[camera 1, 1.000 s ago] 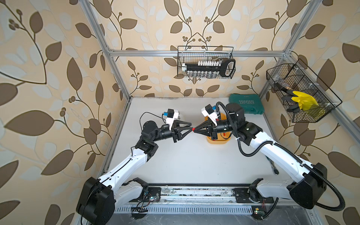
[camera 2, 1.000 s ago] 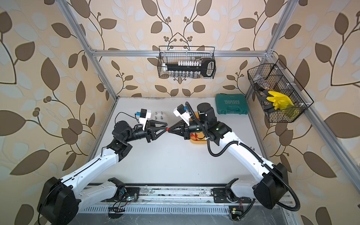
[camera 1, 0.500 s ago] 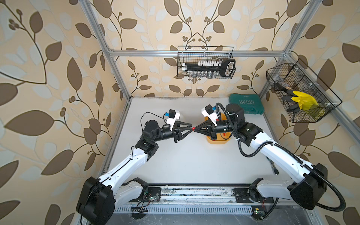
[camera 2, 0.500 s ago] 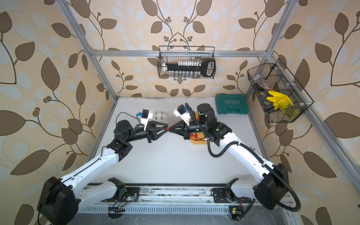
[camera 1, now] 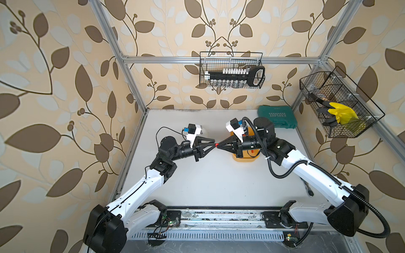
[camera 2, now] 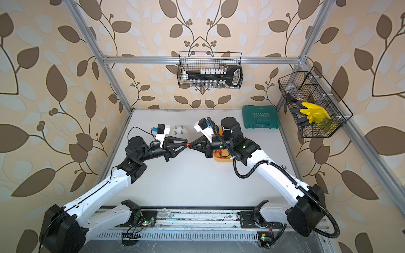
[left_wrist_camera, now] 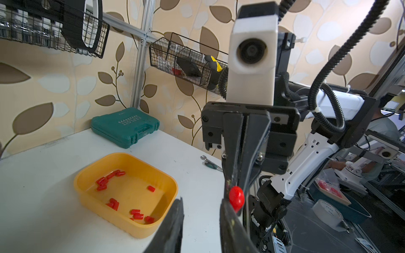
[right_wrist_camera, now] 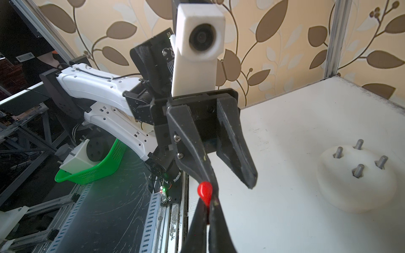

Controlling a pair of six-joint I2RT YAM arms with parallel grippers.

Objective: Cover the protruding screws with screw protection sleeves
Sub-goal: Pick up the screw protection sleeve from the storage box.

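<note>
Screw protection sleeve [left_wrist_camera: 236, 197]: we see it pinched mid-air by the right hand [left_wrist_camera: 238, 179], beside the spread left hand [right_wrist_camera: 229, 183], above the white desk [camera 1: 219, 186]. The protruding screws [right_wrist_camera: 358, 172] stand farther back, left. Leaf-patterned walls [camera 1: 65, 87] with wire baskets [camera 1: 231, 70] surround it all.

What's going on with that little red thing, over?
Right gripper shut on red sleeve. Left gripper open, tips at it. Four screws bare on white dome. Nothing blocking.
</note>
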